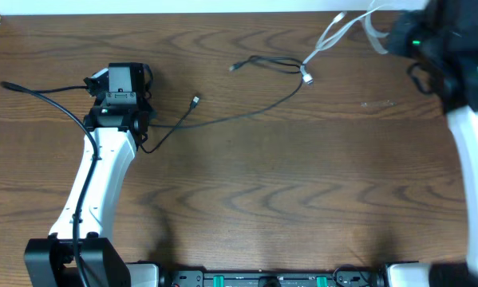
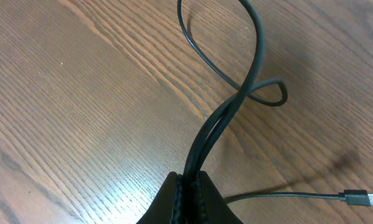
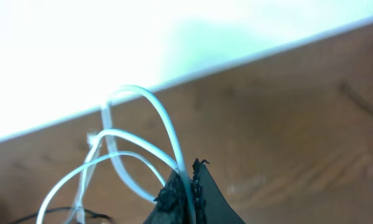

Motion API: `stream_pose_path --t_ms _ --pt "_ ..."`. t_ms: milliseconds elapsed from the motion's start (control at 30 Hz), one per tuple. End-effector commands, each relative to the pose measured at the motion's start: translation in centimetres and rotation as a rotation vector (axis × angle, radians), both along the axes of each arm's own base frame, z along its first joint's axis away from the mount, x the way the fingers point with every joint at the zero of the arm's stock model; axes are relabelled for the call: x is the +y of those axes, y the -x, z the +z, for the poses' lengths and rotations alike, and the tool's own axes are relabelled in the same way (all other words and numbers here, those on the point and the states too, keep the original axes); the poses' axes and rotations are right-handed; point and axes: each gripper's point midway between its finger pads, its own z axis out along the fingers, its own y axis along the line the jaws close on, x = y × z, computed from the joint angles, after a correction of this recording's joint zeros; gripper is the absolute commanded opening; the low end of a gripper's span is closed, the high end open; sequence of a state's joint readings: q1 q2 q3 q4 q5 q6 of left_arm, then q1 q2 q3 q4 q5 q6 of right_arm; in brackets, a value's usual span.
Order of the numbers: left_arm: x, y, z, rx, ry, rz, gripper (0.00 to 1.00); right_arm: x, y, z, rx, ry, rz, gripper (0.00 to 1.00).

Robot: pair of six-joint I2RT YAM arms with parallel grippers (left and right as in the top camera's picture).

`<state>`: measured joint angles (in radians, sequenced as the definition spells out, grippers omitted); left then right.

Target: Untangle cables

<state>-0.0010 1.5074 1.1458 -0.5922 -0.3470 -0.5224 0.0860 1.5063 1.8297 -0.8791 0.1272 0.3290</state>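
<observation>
My left gripper [image 2: 190, 186] is clamped on the black cable [image 2: 206, 137]. My right gripper [image 3: 189, 182] pinches the white cable [image 3: 168, 124] above the wooden table [image 1: 246, 199].

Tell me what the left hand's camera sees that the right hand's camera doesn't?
Only the left wrist view shows the left hand pinching the doubled black cable, its small loop, and a plug hanging above the wood. Only the right wrist view shows the right hand holding loops of white cable, plus a bright white area beyond the edge of the table. Both show that brown wooden table and a shut hand gripping a cable.
</observation>
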Motion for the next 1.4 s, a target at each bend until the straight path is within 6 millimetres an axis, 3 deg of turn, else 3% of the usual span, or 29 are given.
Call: stream_pose_path --t_ms 0,133,267,400,567,667,800,1000,1067,1367 --pt "0.8 -0.2 0.5 -0.004 -0.031 0.019 0.08 -1.1 2.9 5.2 -0.142 -0.003 -0.013 0.02" --pt "1.0 -0.2 0.5 -0.004 -0.031 0.025 0.08 -2.5 5.7 8.9 -0.25 -0.006 -0.048 0.02" --pt "1.6 0.0 0.5 -0.003 -0.031 0.04 0.08 -4.5 7.9 10.7 -0.302 0.0 -0.101 0.02" --pt "1.9 0.0 0.5 -0.003 -0.031 0.049 0.08 -5.9 8.5 10.8 -0.306 0.0 -0.137 0.01" --pt "1.9 0.0 0.5 -0.004 -0.03 0.049 0.08 -4.3 7.3 8.9 -0.238 -0.049 -0.037 0.01" --pt "1.9 0.0 0.5 -0.004 -0.03 0.049 0.08 -2.8 6.0 6.4 -0.152 -0.092 0.039 0.01" --pt "1.9 0.0 0.5 -0.004 -0.03 0.049 0.08 -0.3 4.2 1.3 0.031 -0.135 0.147 0.04" --pt "1.9 0.0 0.5 -0.004 -0.03 0.049 0.08 3.0 3.7 -6.8 0.333 -0.119 0.302 0.53" --pt "1.8 0.0 0.5 -0.004 -0.026 0.047 0.08 3.9 3.9 -9.5 0.437 -0.102 0.345 0.61" --pt "1.4 -0.1 0.3 -0.006 -0.002 0.032 0.08 6.6 4.9 -20.7 0.843 -0.02 0.54 0.68"
